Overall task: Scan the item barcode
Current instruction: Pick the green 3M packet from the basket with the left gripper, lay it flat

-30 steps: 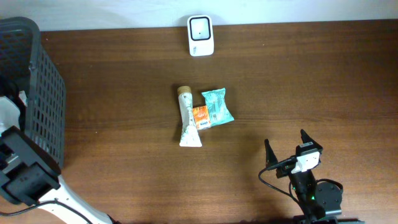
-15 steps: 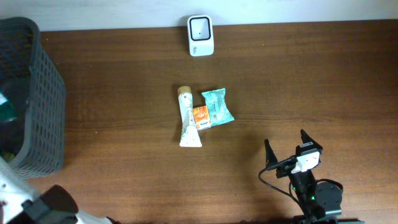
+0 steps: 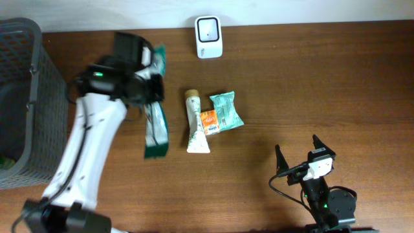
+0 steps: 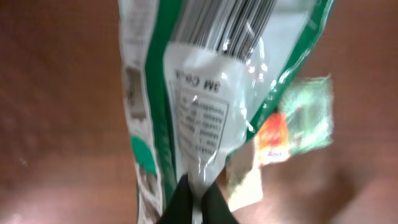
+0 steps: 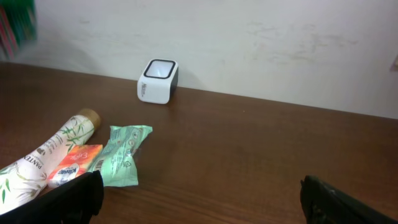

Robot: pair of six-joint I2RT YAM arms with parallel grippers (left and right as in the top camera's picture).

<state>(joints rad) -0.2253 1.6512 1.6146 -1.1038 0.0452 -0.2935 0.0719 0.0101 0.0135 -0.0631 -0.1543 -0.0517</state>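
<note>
Packet (image 3: 156,133), green and white, is clamped in the left pincer (image 4: 191,190) above the bench (image 3: 323,77), long axis running near-to-far, with the scanner (image 3: 208,37) beyond and right of it, about as far from the wide-apart right pincer (image 3: 297,147).

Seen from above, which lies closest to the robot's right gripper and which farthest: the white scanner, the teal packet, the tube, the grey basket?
From the right gripper, overhead view:
1. Teal packet, mid-table.
2. Tube, left of that packet.
3. White scanner, at the back edge.
4. Grey basket, far left.
</note>
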